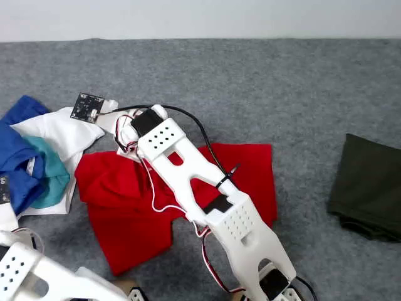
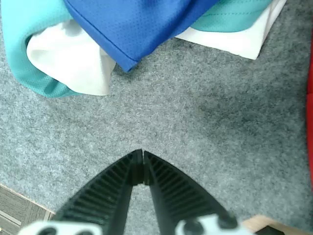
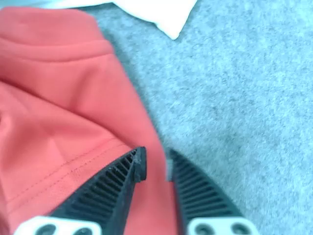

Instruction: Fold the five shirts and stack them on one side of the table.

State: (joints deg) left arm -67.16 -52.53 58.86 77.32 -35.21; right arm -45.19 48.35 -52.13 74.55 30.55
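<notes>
At red shirt (image 3: 63, 112) edge, we see right end effector (image 3: 155, 164) partly open; left end effector (image 2: 142, 153) pressed together above desk (image 2: 210, 107) near blue shirt (image 2: 137, 24).

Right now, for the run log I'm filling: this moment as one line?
left gripper: shut, above table | right gripper: partly open at red shirt edge | dark shirt: folded aside | shirt heap: blue, teal, white, unfolded

No readable text, labels, numbers or signs on shirts, arms or table.
</notes>
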